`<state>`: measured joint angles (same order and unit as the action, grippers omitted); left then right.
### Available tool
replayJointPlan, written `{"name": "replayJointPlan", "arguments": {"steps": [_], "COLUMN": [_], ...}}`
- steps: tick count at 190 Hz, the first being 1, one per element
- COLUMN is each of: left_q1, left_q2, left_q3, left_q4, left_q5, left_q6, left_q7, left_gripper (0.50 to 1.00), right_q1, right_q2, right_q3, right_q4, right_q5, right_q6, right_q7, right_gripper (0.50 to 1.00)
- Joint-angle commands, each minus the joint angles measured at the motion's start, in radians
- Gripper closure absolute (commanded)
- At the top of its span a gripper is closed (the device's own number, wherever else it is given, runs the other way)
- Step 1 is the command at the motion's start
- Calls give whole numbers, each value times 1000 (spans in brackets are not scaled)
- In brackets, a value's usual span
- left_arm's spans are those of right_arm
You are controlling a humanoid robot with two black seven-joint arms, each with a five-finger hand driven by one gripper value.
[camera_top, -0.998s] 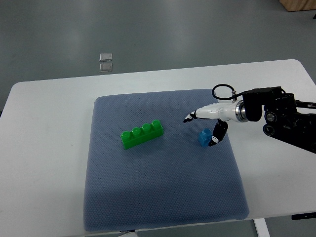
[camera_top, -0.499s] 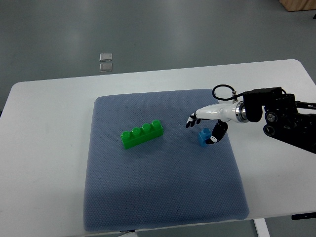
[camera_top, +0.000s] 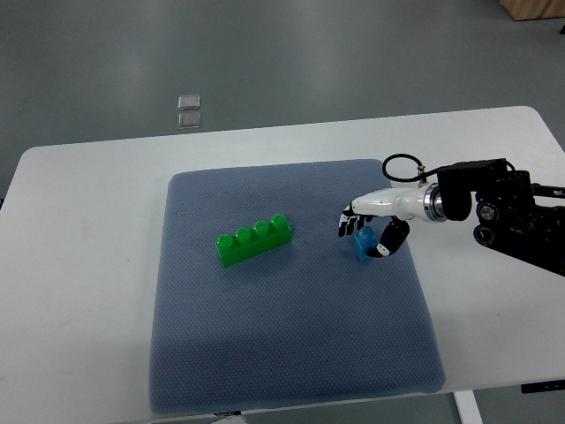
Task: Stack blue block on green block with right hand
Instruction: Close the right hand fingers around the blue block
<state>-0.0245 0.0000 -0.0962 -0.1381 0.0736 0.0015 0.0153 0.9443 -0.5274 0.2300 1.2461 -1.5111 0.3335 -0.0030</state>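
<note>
The small blue block [camera_top: 363, 248] rests on the blue-grey mat [camera_top: 291, 353], right of centre. My right hand [camera_top: 363, 239] reaches in from the right and straddles it. Its fingers [camera_top: 346, 226] curl down at the block's far-left corner, and the thumb [camera_top: 389, 240] lies against its right side. The grip is not closed, and the block still sits flat on the mat. The long green block [camera_top: 254, 239], with four studs, lies at an angle well to the left. No left arm shows.
The mat lies on a white table [camera_top: 79, 265]. The right forearm [camera_top: 494, 212], black with a looped cable, lies over the table's right side. Two small clear squares [camera_top: 189, 110] sit on the floor beyond the far edge.
The right hand's fingers have curled down from stretched out to bent over the blue block, and the thumb has drawn in. Neither block has moved.
</note>
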Motion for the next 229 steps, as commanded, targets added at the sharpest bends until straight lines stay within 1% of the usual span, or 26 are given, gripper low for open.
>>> {"name": "replayJointPlan", "arguments": {"steps": [1,35,143,161,185,196,213,229], "left_q1": [0,0,0,0,0,0,0,0], "left_q2": [0,0,0,0,0,0,0,0], "left_q3": [0,0,0,0,1,1,0,1], "left_q4": [0,0,0,0,0,0,0,0], "left_q5": [0,0,0,0,0,0,0,0], "left_q6": [0,0,0,0,0,0,0,0], "left_q7": [0,0,0,0,0,0,0,0], "left_gripper": [500,500,500,500,500,500,500,500], "right_q1": [1,1,-5,-12,-12,-12,-12,-12], "right_q2": [0,-5,-8,-8,-8,-9,-9,-9], "right_q3": [0,0,2,2,2,2,2,2], "right_q4": [4,4,7,7,9,9,7,7], "right_q5": [0,0,2,2,0,2,0,0], "right_q6": [1,4,6,6,7,7,9,9], "right_q7": [0,1,14,21,23,23,26,34], "right_gripper": [814,842,848,875,887,906,957,957]}}
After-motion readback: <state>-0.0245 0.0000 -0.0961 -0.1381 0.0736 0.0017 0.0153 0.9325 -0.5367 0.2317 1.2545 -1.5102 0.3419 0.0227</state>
